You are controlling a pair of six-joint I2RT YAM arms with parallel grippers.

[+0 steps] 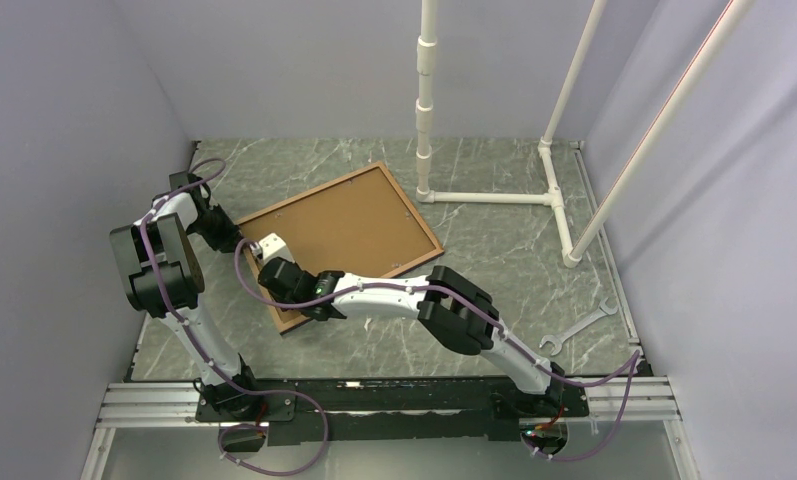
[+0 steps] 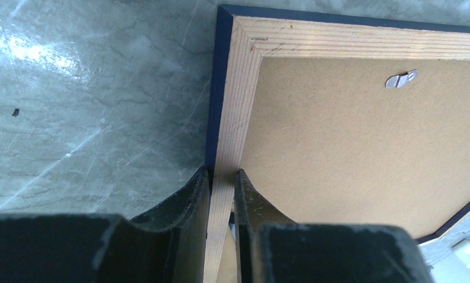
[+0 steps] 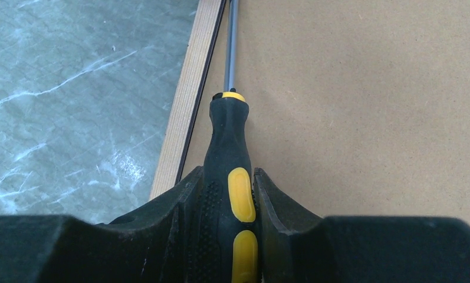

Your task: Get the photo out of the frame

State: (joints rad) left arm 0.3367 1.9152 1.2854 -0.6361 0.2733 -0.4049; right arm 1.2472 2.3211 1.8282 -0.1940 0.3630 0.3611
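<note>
Nearest to the bases, the right end effector (image 3: 226, 177) is pinching the black and yellow handle of a screwdriver (image 3: 232, 141). Its metal shaft lies along the seam where the wooden rail of the frame (image 3: 182, 112) meets the brown back of the photo (image 3: 362, 106); the tip runs out of the wrist picture, so I cannot tell if it is already under the edge. The left end effector (image 2: 220, 177) is pressed together on the side rail of the frame near a corner and holds it against the bench (image 2: 91, 100). The frame lies face down, with the photo inside it, back upward. I judge the step to be the loosening of the back: next, the tip must work under the board or turn aside a clip (image 2: 400, 78) at the far rail, with little force, while the left side keeps the frame from sliding. Farther away lie a wrench (image 1: 579, 328) and a pipe stand (image 1: 494, 197), well apart.
</note>
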